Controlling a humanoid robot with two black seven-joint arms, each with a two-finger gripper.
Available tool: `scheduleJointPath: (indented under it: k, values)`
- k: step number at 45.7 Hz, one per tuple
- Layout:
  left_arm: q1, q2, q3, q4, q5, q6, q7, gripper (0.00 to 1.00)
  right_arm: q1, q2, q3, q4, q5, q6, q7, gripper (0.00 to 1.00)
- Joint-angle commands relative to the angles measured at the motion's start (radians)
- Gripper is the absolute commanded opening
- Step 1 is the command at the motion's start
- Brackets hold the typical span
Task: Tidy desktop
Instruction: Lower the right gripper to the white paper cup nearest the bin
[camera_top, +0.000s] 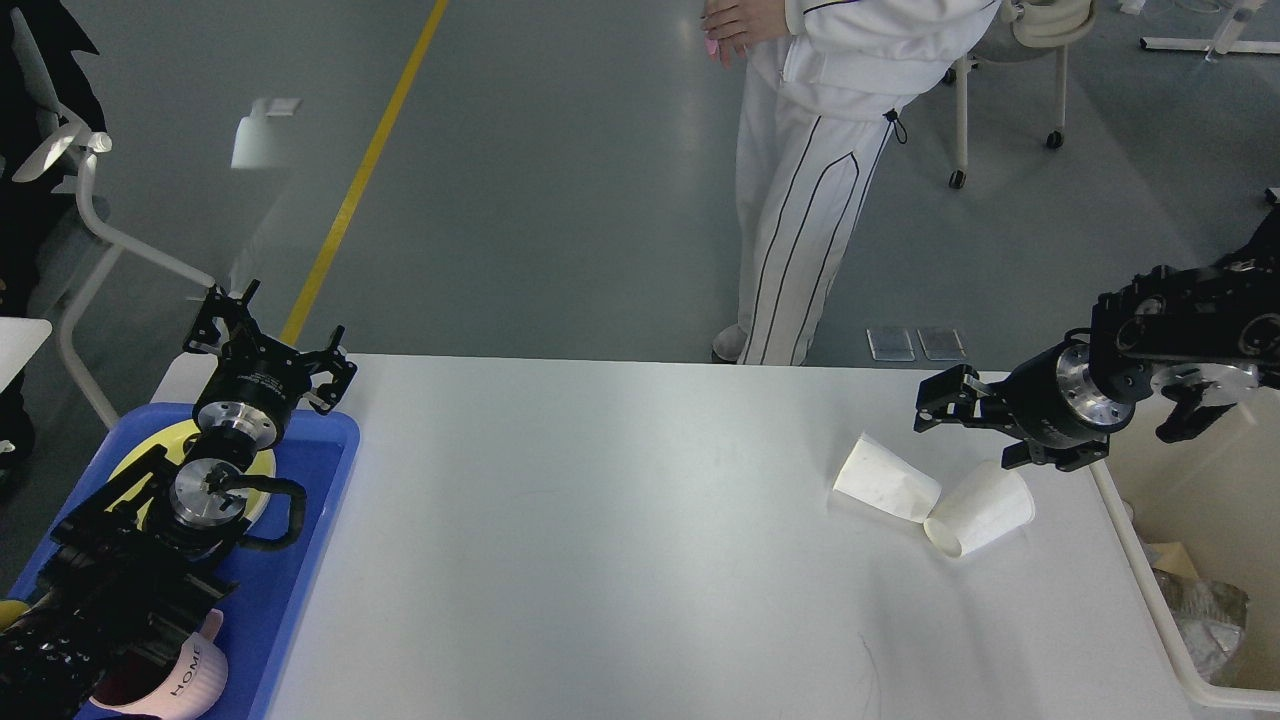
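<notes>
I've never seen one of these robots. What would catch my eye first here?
Probably the two paper cups tipped on their sides, touching, at the right of the big white desktop. The black right gripper hovers open just above them. At the far left, the left gripper rests open over a blue tray.

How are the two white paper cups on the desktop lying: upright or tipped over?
Tipped over. The left cup and right cup both lie on their sides on the desktop, the right one's open mouth showing.
</notes>
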Motion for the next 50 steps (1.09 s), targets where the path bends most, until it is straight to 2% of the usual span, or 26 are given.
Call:
scheduleJointPath:
  k: [1,10,21,35,50]
  values:
    - [0.000,0.000,0.000,0.000,0.000,0.000,0.000,0.98,-0.105,-0.022,0.018,-0.083,-0.002,-0.046,0.000,1.00]
    - [0.000,0.000,0.000,0.000,0.000,0.000,0.000,0.98,-0.272,-0.004,0.089,-0.232,0.001,-0.095,0.000,1.00]
    - [0.000,0.000,0.000,0.000,0.000,0.000,0.002,0.98,-0.443,0.041,0.211,-0.385,0.001,-0.098,0.000,1.00]
    - [0.000,0.000,0.000,0.000,0.000,0.000,0.000,0.98,-0.607,0.168,0.253,-0.649,0.010,-0.098,-0.002,1.00]
    - [0.000,0.000,0.000,0.000,0.000,0.000,0.000,0.98,-0.674,0.240,0.253,-0.727,0.035,-0.099,-0.005,1.00]
